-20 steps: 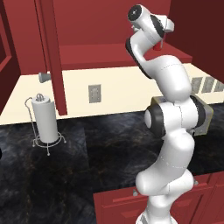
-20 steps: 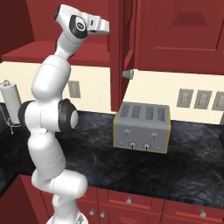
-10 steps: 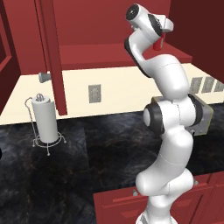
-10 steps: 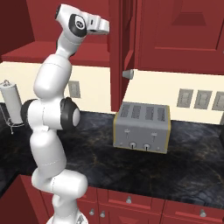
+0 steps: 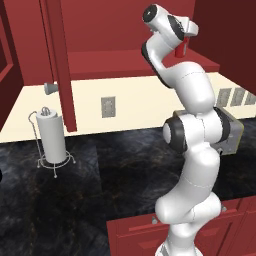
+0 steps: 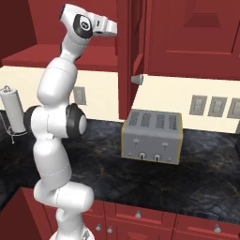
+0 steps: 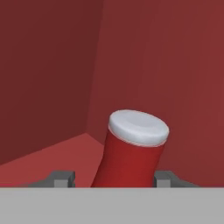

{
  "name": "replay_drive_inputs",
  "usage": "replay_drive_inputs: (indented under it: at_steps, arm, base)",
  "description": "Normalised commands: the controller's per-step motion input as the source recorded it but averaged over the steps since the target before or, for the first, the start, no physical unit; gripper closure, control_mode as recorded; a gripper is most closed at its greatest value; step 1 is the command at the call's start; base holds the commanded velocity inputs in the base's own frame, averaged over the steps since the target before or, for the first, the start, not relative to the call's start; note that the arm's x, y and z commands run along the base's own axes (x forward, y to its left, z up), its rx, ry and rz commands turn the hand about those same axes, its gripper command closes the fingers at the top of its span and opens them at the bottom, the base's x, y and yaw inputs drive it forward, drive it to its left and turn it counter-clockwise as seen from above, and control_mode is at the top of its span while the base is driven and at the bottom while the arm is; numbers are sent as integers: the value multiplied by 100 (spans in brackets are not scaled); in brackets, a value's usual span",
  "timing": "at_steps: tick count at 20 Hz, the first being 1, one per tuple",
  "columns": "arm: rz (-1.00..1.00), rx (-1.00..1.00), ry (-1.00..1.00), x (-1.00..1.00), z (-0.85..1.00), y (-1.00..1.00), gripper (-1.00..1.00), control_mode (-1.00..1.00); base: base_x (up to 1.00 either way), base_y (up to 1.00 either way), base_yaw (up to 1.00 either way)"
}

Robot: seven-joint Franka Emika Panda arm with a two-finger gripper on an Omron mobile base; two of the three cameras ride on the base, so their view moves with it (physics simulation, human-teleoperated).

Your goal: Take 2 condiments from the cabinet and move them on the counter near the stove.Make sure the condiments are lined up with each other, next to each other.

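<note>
Inside the cabinet [image 7: 52, 78], the red bottle [image 7: 129, 153] stands between the tool's [image 7: 113, 178] fingers, not yet clamped.

Two base cameras sit behind the white arm [image 5: 192, 150], left and right, both looking forward and down on the black marbled counter [image 6: 197, 173]. The hand camera peers closely into the dark red wooden cabinet [image 7: 52, 78] between its grey fingers [image 7: 61, 178].
</note>
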Motion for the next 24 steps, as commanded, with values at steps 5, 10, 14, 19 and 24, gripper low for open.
replay_drive_inputs:
  at_steps: [5,10,14,19,24]
  arm:
    - [-2,0,0,13,-4,-9,100,-100]
    - [-1,0,0,8,-1,-6,100,-100]
    - [0,0,-9,0,-11,0,100,-100]
    - [0,0,-11,-2,-13,0,100,-100]
    - [0,0,-13,-29,-7,2,100,-100]
  base:
    - [0,0,0]
    - [0,0,0]
    - [0,0,0]
    - [0,0,0]
    - [0,0,0]
